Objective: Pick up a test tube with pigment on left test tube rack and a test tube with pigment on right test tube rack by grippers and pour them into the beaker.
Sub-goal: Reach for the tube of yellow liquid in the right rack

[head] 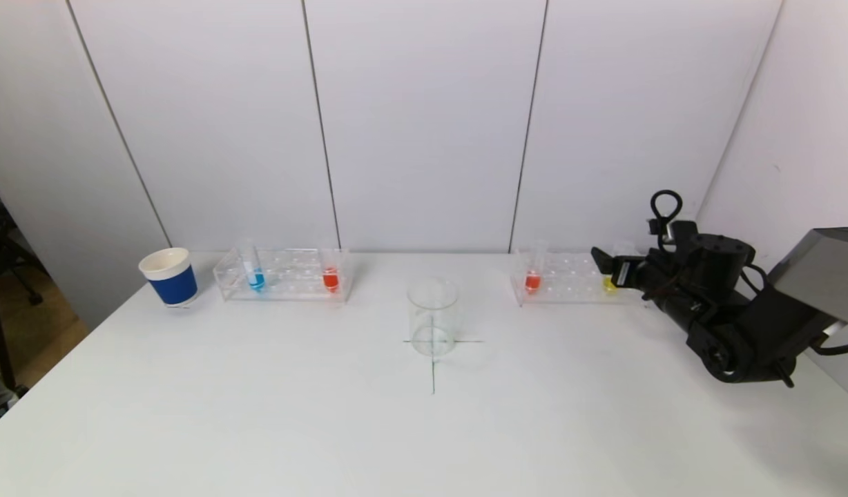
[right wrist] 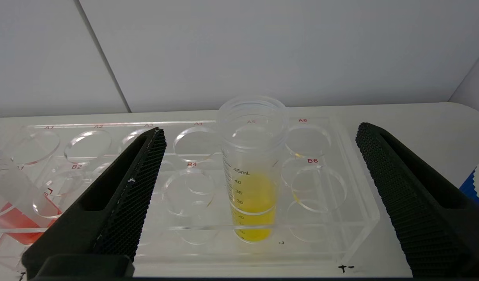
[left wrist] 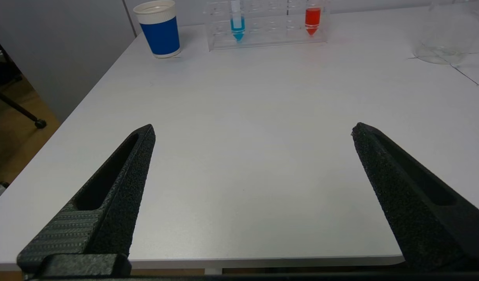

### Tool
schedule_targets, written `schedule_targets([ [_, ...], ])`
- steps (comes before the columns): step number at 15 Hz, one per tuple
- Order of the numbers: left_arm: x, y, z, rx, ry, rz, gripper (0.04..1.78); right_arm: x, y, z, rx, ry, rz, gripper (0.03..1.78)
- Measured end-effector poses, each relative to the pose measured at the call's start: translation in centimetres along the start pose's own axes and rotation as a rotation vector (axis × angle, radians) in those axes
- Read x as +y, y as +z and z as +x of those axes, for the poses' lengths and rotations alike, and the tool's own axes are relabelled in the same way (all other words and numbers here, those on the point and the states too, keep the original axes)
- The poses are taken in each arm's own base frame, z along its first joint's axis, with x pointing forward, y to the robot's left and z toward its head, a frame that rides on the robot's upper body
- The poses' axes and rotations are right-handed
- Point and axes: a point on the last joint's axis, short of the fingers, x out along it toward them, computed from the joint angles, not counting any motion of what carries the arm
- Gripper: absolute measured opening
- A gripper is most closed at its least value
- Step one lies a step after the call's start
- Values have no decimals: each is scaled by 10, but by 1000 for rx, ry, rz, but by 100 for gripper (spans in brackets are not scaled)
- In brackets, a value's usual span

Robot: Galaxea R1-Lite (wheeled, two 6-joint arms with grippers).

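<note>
The left rack (head: pixel 282 284) holds a blue-pigment tube (head: pixel 255 276) and a red-pigment tube (head: pixel 331 277). The right rack (head: pixel 569 279) holds an orange-red tube (head: pixel 532 278) and a yellow tube (head: pixel 609 283). The clear beaker (head: pixel 432 317) stands at the table's middle. My right gripper (head: pixel 605 269) is open at the right rack; in the right wrist view (right wrist: pixel 261 128) its fingers stand either side of the yellow tube (right wrist: pixel 251 175), apart from it. My left gripper (left wrist: pixel 254 128) is open and empty over the table's front left edge, out of the head view.
A blue and white paper cup (head: pixel 168 276) stands left of the left rack. A cross is drawn on the table under the beaker. The wall runs close behind both racks. The table's right edge lies just past the right rack (right wrist: pixel 356 218).
</note>
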Motion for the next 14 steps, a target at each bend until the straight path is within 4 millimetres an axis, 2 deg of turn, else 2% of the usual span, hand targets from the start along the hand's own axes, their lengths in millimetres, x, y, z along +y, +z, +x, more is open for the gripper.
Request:
schedule_targets([
  [14,0,0,0,0,0,0,176,3,-3,2,4,5,-2,177],
])
